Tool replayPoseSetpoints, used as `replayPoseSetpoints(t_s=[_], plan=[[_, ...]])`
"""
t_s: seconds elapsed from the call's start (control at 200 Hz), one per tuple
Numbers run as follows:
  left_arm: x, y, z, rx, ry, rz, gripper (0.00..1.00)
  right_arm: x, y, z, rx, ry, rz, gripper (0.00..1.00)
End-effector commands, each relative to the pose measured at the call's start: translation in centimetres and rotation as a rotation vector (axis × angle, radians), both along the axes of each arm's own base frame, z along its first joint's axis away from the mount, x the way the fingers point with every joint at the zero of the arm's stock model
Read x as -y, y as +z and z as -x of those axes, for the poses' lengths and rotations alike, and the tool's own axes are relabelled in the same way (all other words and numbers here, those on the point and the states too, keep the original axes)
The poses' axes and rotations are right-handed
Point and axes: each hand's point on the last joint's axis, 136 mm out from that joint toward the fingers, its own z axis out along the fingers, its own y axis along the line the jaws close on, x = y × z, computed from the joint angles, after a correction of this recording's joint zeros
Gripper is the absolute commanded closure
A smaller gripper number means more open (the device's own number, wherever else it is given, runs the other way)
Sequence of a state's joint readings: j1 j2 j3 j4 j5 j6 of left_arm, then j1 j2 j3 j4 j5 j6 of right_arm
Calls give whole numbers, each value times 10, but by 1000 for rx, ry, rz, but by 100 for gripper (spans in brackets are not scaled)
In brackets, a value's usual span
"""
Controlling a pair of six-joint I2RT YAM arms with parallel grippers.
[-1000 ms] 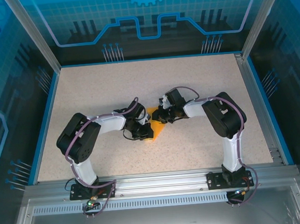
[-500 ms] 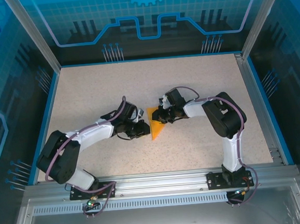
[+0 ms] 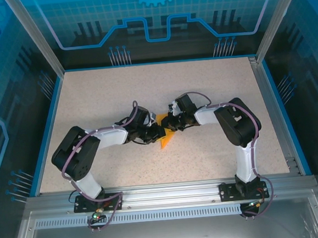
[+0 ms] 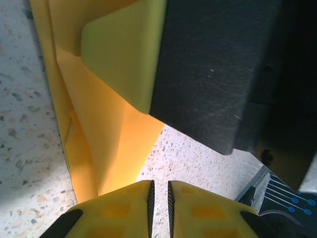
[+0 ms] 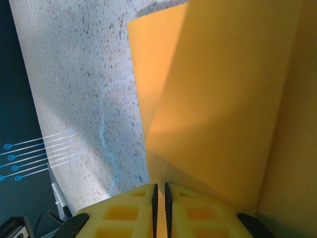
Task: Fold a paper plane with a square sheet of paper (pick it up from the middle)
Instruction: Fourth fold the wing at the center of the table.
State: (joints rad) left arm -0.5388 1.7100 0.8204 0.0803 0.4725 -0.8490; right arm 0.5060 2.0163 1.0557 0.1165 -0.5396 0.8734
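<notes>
The square sheet of paper (image 3: 164,141) is a folded orange-yellow piece at the middle of the table, its narrow tip pointing toward the near edge. My right gripper (image 3: 170,124) is at its upper right, shut on a fold of the paper (image 5: 223,99) that rises ahead of the fingertips (image 5: 159,185). My left gripper (image 3: 159,132) is at the paper's left side. Its jaws (image 4: 159,182) stand nearly together, with only bare table showing in the slit. The paper (image 4: 106,144) lies just left of them, and the right gripper's finger (image 4: 124,49) presses on it from above.
The speckled table (image 3: 107,95) is bounded by a blue rim and dark walls with blue patterns. A metal rail (image 3: 165,194) carries both arm bases at the near edge. The two wrists crowd each other over the paper.
The left arm swung out to the left, then returned, so its gripper is again against the paper's left side. The right arm has stayed in place on the paper.
</notes>
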Motion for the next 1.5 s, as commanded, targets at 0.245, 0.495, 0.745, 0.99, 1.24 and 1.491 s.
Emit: replayPoseSetpoints(t_s=[0.245, 0.495, 0.745, 0.99, 1.24, 1.491], plan=[[-3, -29, 14, -85, -37, -28, 82, 26, -60, 34, -150, -11, 166, 85], [-17, -55, 43, -162, -84, -89, 82, 28, -62, 35, -157, -12, 174, 85], [-22, -58, 56, -175, -121, -109, 82, 28, -62, 35, -157, -13, 174, 85], [-11, -46, 69, -170, -214, -56, 82, 29, -63, 36, -160, -12, 178, 85], [-20, -52, 83, -224, -242, -103, 82, 29, -63, 36, -161, -15, 181, 85], [-20, -45, 94, -230, -297, -85, 82, 29, -64, 37, -167, -14, 183, 85]])
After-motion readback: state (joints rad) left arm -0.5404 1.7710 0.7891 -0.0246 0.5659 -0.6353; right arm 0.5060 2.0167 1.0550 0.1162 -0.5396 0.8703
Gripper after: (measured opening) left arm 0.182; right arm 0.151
